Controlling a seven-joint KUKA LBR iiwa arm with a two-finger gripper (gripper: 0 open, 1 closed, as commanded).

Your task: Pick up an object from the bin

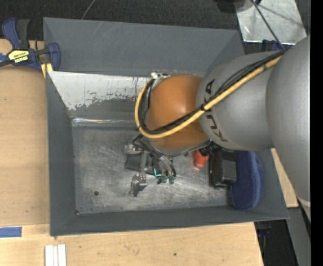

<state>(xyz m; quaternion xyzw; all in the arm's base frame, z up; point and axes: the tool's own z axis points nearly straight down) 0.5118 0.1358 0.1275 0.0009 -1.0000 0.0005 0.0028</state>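
My gripper (149, 168) hangs low over the middle of the bin floor, just under the arm's orange cover. Its grey metal parts reach almost down to the floor. To its right lies a small red-orange thing (199, 159), partly hidden by the arm. A black boxy thing (222, 169) sits right of that. Against the bin's right wall rests a blue soft oblong thing (248, 183). I see nothing held in the gripper.
The big grey arm comes in from the right and covers the bin's upper right part. A tiny dark speck (96, 193) lies on the floor at the left. The left half of the bin floor is bare scratched metal.
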